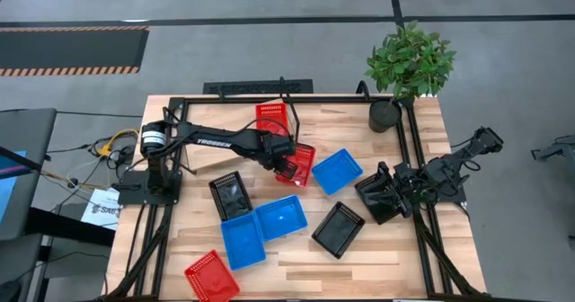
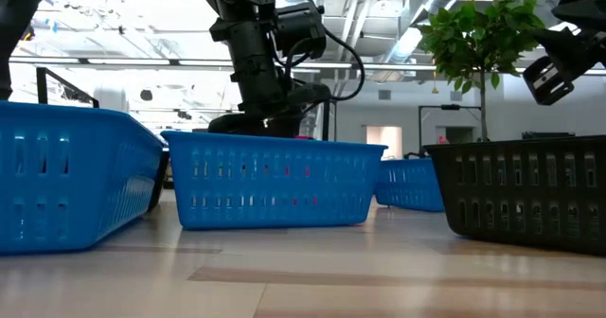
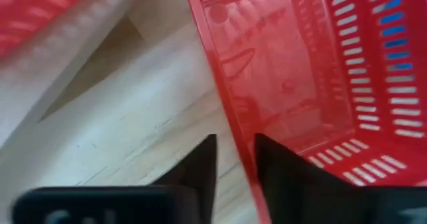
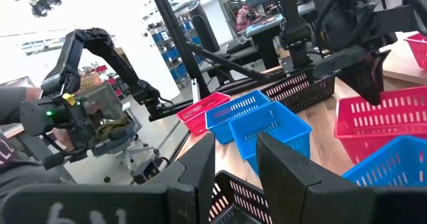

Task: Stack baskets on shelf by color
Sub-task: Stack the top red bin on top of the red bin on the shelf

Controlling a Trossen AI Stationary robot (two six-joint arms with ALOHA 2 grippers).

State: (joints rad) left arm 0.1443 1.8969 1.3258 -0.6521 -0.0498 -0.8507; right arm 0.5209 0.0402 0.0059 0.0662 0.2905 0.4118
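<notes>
My left gripper (image 1: pixel 287 156) reaches out over the middle of the table and is closing on a red basket (image 1: pixel 301 165) beside the shelf (image 1: pixel 214 161), a light board. A second red basket (image 1: pixel 272 118) sits on the shelf's far part, and a third (image 1: pixel 211 277) lies near the table's near edge. Three blue baskets (image 1: pixel 337 170) (image 1: pixel 281 217) (image 1: pixel 243 241) and two black ones (image 1: pixel 231 194) (image 1: pixel 338 228) rest on the tabletop. My right gripper (image 4: pixel 235 147) waits open at the table's right side, above another black basket (image 1: pixel 375 199). My left gripper (image 3: pixel 237 144) is about to take the red basket by one side wall (image 3: pixel 241 141), close to its rim. One finger (image 3: pixel 283 167) is inside the basket and the other (image 3: pixel 200 164) outside, the wall between them but not yet pinched. The fingers come from above, slanting.
A potted plant (image 1: pixel 409 64) stands at the table's far right corner. Black frame rails (image 1: pixel 422 239) run along the table's left and right sides. Bare wood shows along the near edge (image 1: pixel 359 275). In the low view a blue basket (image 2: pixel 275 181) hides the left gripper's fingers.
</notes>
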